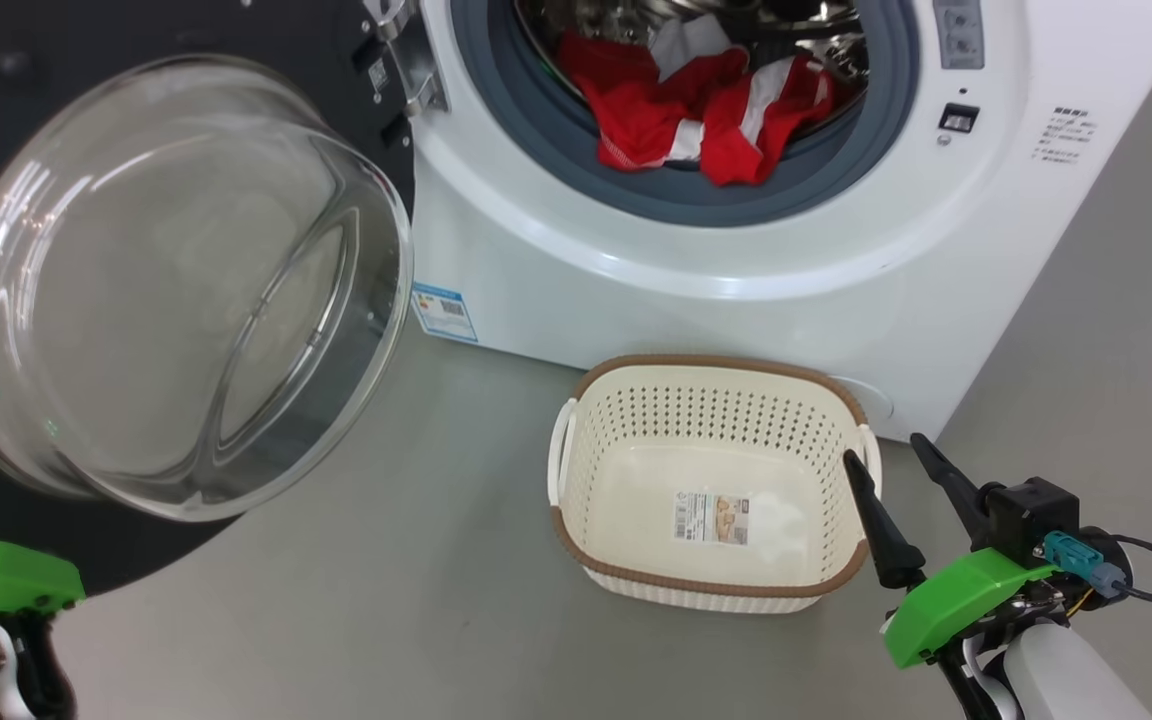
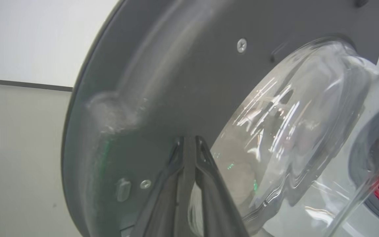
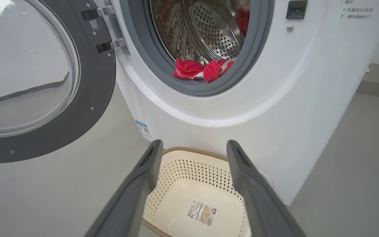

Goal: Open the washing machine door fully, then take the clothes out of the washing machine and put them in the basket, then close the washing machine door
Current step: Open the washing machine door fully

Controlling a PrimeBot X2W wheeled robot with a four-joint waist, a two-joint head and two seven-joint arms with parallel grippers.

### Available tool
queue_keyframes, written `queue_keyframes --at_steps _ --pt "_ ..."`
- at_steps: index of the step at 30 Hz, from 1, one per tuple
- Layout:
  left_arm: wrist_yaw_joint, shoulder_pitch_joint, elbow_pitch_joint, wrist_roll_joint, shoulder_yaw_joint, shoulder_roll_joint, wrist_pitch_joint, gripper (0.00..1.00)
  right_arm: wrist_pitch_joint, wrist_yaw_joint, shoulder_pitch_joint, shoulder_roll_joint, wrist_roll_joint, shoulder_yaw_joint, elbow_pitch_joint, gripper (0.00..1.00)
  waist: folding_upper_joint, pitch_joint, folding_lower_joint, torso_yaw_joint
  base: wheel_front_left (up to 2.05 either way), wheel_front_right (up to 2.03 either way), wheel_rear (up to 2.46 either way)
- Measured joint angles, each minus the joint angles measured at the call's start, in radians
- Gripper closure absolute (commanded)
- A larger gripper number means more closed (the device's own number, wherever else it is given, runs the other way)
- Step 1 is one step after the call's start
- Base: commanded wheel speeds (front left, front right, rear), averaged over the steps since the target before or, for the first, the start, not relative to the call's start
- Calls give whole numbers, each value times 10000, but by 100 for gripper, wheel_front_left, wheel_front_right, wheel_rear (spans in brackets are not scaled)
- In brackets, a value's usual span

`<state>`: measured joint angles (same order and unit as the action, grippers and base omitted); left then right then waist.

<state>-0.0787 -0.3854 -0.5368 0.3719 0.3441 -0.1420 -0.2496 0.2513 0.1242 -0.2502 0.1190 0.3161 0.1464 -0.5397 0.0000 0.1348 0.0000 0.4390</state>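
Red clothes (image 1: 706, 120) lie in the washer (image 1: 736, 260) mouth, up-left of the spread, empty right gripper (image 1: 882, 447), the nearer one; left gripper (image 2: 189, 140) pressed together beside the door (image 2: 163, 65)

Washing machine (image 1: 736, 300): white front-loader, grey rubber ring, perforated steel drum.
Washing machine door (image 1: 176, 290): black rim, bulging clear glass bowl; swung wide open at left.
Clothes (image 1: 706, 110): red with white stripes, heaped at the drum's mouth, lapping the ring.
Basket (image 1: 706, 365): cream, perforated, brown rim; upright on the floor, just before the machine.
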Motion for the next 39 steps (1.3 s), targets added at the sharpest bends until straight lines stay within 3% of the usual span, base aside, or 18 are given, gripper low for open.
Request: queue_keyframes --at_steps 1,11,21,27,31,39 --pt "0 35 244 -71 42 40 -2 0 0 0 3 -17 2 -6 8 0 0 -59 0 -24 0 0 0" --pt "17 981 2934 -560 -81 272 -31 0 0 0 39 -337 50 -25 451 0 0 -552 0 -555 0 0 0" --pt "596 1222 5185 -865 -951 286 -31 0 12 0 65 -556 46 -81 1248 0 0 -769 1 -1589 0 0 0" --pt "922 1226 5352 -890 -1392 311 -31 0 15 0 213 -583 -15 -234 1797 0 0 -817 0 -2327 0 0 0" --pt "1400 1414 5344 -859 -2061 408 -25 0 40 0 273 -585 -27 -376 2052 0 0 -844 0 -2829 0 0 0" --pt "1764 1780 4869 -525 -2847 453 15 0 40 0 527 -594 -102 -384 2583 0 0 -891 0 -3779 0 0 0"
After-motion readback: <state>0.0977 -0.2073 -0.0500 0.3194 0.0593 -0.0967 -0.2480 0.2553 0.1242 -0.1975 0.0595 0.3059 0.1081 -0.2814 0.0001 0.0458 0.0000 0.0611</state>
